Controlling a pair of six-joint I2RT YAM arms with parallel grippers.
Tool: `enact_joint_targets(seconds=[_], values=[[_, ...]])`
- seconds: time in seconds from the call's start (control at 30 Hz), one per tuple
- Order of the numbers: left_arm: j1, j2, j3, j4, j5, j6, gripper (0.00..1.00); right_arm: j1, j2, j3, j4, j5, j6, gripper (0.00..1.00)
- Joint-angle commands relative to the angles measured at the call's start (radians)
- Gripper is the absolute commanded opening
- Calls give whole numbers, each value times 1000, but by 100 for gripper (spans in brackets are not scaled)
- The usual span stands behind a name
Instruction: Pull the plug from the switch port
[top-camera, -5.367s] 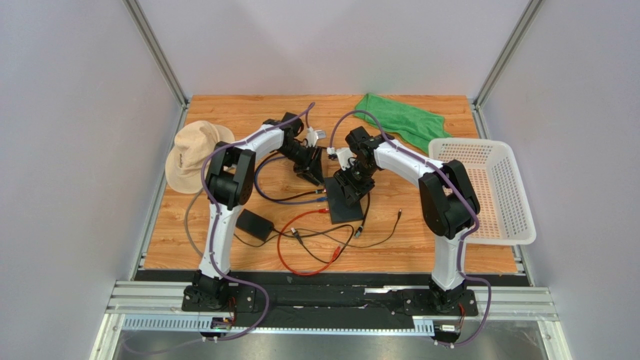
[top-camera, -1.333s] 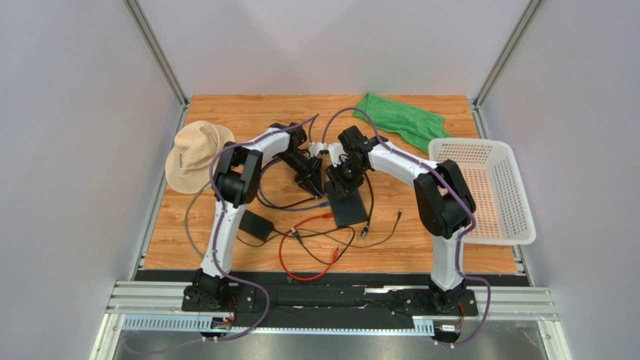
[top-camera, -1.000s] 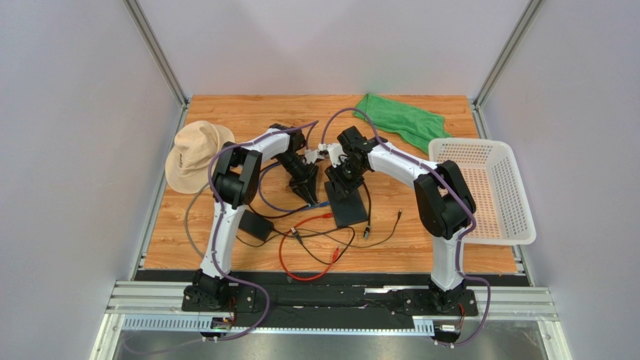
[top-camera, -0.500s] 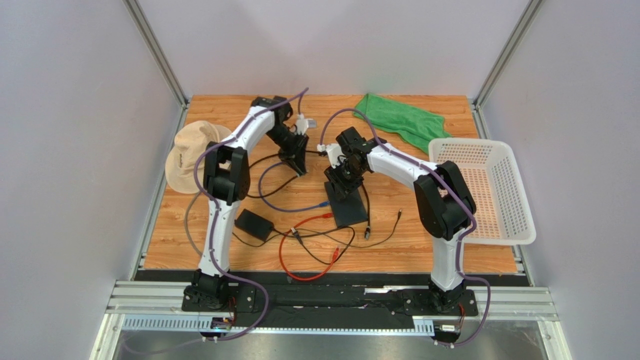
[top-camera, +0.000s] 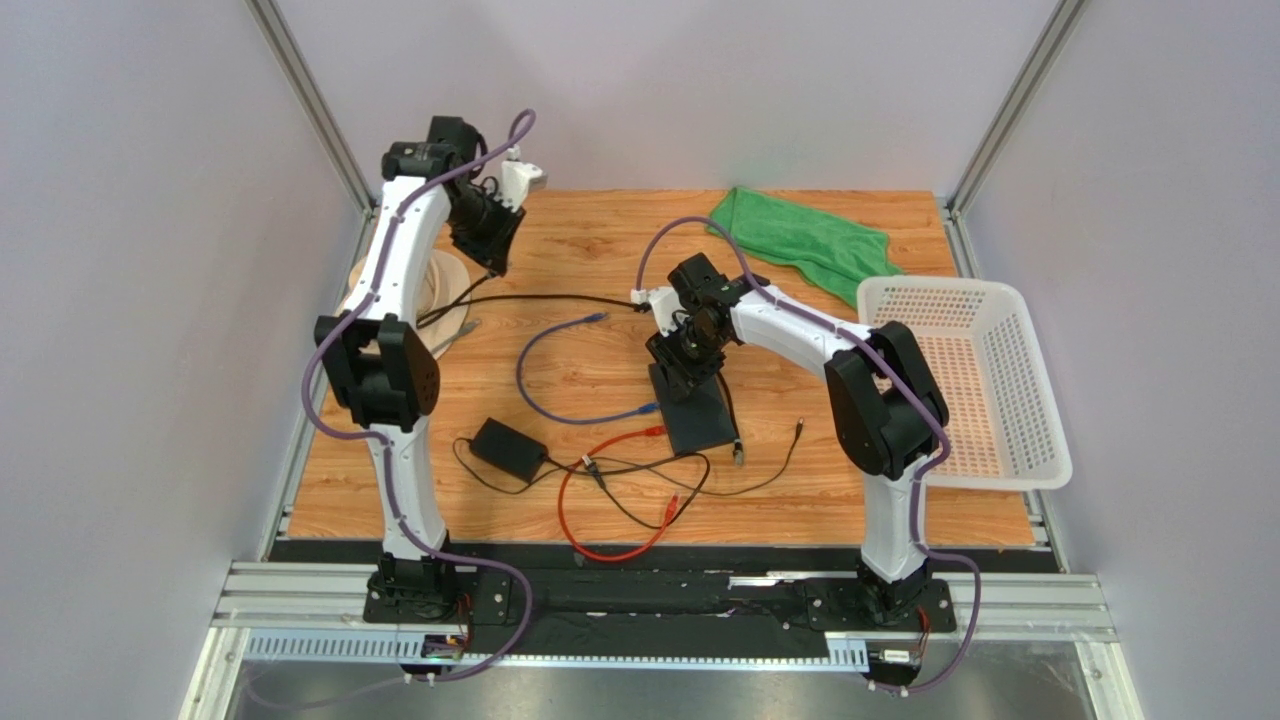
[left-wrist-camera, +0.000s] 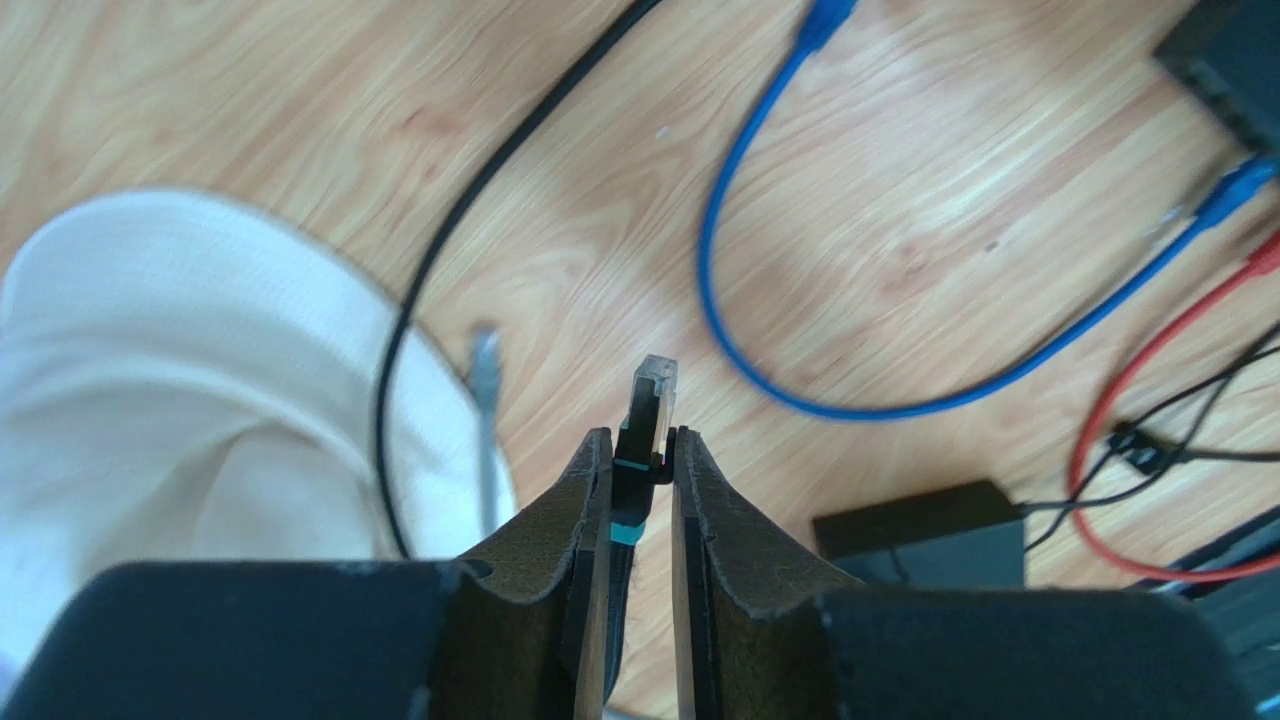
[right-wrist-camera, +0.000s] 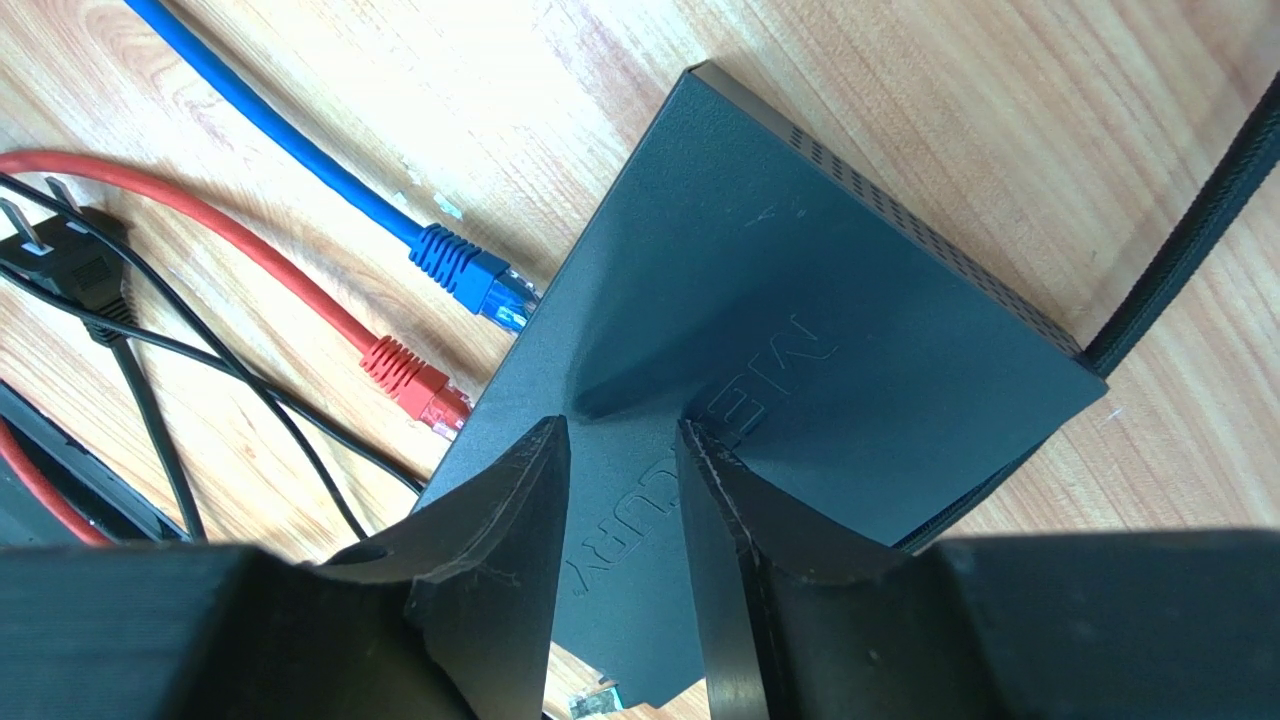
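l arm had swung up & back to the far-left corner, well apart from the switch (top-camera: 694, 413) it was working at a sec earlier. the left gripper (left-wrist-camera: 643, 443) was pinching the clear-tipped plug (left-wrist-camera: 649, 393) in the air above the hat (left-wrist-camera: 181, 390). right gripper (right-wrist-camera: 621, 435) had its fingers slightly spread, gripping nothing, tips down on the box lid, w/ blue plug (right-wrist-camera: 473, 281) & red plug (right-wrist-camera: 409, 383) still at its edge, so the pull looked done, tho which switch port got freed couldn't be told.
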Motion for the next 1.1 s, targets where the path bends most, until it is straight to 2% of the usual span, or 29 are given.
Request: enact_joint_targets(seconds=[0.0,0.13,0.23,0.3,0.37,0.4,0.47,0.5,0.57,0.63,0.7,0.9,1.07], values=[[72,-77,-119,-188,-125,90,0,12,63,-25,-7,65,-39,40],[99,-152,-319,-119,-136,96,0,18,51,-41,-4,65,-44,40],[140,-230,-596,14,-212,104,0,18,45,-51,-2,68,-47,40],[145,-259,-679,68,-257,116,0,18,43,-55,-1,71,-47,40],[143,-261,-736,93,-210,121,3,18,46,-54,-1,73,-47,41],[143,-256,-738,91,-117,114,15,18,48,-48,-1,71,-47,41],[140,-247,-703,75,-15,82,25,18,57,-43,-5,68,-45,41],[138,-227,-680,64,87,72,31,18,60,-38,-7,66,-45,40],[128,-198,-589,21,178,52,36,17,60,-25,-13,71,-47,40],[119,-184,-498,-13,269,36,38,18,36,4,-13,82,-48,40],[108,-164,-445,-31,316,33,40,12,7,35,-13,102,-47,45],[82,-81,-313,-119,331,41,40,-35,-82,121,-36,117,-87,55],[73,-51,-299,-41,324,-13,40,-37,-73,86,4,259,-146,62]])
